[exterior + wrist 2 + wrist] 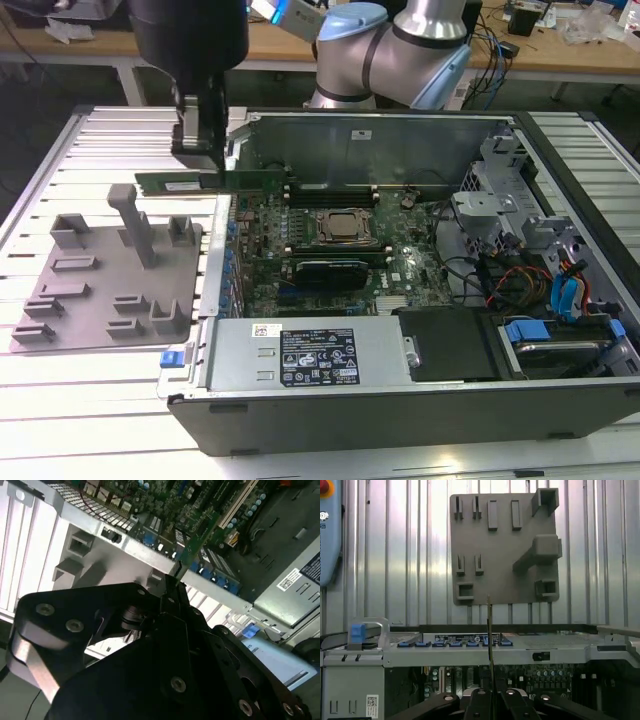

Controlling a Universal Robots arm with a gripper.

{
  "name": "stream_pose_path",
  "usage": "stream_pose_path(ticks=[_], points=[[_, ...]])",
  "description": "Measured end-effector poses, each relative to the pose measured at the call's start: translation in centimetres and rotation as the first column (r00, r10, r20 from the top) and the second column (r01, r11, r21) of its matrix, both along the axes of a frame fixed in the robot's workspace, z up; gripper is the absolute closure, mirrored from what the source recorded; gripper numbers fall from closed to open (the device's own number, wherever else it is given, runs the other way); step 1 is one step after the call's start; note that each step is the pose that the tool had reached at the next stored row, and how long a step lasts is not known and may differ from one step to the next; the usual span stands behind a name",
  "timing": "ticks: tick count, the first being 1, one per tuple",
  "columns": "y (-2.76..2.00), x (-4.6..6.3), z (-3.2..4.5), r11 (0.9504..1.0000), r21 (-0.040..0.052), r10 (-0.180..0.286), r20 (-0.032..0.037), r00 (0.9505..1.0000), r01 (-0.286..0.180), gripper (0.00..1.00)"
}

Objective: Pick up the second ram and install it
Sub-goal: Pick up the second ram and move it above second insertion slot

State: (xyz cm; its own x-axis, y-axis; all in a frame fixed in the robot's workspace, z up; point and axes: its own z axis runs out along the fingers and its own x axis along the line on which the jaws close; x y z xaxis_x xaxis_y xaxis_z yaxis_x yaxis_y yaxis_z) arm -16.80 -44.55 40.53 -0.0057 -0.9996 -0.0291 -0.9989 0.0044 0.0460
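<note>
Clamping the second ram (pixel 255 181) between closed jaws, your gripper (pixel 203 158) hung over the case wall (pixel 213 275) at the exterior view's left, near the grey tray (pixel 90 300).

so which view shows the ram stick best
The exterior view: the ram stick shows its long side, held in the end effector. The first wrist view shows it edge-on; the second wrist view, a short green end.

The second ram (pixel 255 181), a slim green stick, hangs level on edge, pinched in the gripper (pixel 202 168), at ten o'clock from the CPU socket (pixel 345 226).
</note>
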Motion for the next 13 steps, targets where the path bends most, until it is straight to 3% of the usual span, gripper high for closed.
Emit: stream_pose_path(ticks=[1,3,4,13], points=[[0.02,0.5,-0.04,1.0000,0.0031,0.000,-0.0006,1.0000,0.000,0.89],[0.02,1.6,-0.20,0.9993,0.0367,-0.002,-0.0014,1.0000,0.002,0.89],[0.03,1.9,-0.27,0.9991,0.0421,-0.003,-0.0017,1.0000,0.004,0.89],[0.39,4.9,-0.62,0.9991,0.0424,-0.004,-0.0036,1.0000,0.004,0.89]])
